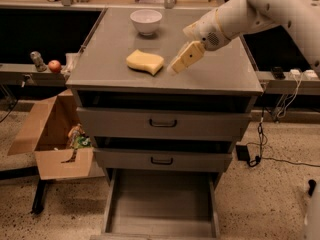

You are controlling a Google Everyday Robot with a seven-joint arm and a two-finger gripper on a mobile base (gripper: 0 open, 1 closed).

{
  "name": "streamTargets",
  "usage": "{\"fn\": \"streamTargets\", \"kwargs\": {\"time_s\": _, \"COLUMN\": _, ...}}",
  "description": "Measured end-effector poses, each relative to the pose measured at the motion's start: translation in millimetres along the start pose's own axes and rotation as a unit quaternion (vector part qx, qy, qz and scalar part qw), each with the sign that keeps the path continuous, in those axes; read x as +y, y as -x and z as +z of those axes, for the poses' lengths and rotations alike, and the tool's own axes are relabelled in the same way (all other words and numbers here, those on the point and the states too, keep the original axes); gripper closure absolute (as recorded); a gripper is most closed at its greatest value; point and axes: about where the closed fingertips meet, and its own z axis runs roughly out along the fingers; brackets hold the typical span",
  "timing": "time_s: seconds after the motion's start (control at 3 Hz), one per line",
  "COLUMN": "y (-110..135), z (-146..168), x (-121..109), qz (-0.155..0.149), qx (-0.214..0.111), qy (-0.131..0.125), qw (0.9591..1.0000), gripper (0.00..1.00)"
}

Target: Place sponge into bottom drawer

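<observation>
We log gripper point(176, 67) just right of sponge point(145, 62) over tabletop point(105, 59); jaws fully open; bottom drawer point(161, 200) open.

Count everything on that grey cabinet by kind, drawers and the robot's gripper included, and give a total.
Pale yellow foam sponge: 1
White round bowl: 1
Grey metal drawers: 3 (top drawer, middle drawer, bottom drawer pulled open)
Cream-yellow gripper: 1, over the grey cabinet top, right of the sponge
Total: 6
</observation>
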Motion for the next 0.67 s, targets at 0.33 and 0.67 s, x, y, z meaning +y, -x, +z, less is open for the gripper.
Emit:
{"fn": "streamTargets", "kwargs": {"time_s": 0.33, "y": 3.2, "z": 33.8, "x": -16.8, "qz": 0.012, "qx": -0.029, "qy": -0.006, "qw": 0.9995, "gripper": 0.00}}
{"fn": "streamTargets", "kwargs": {"time_s": 0.67, "y": 7.4, "z": 63.6, "x": -25.6, "qz": 0.017, "qx": -0.047, "qy": -0.005, "qw": 0.9987, "gripper": 0.00}}
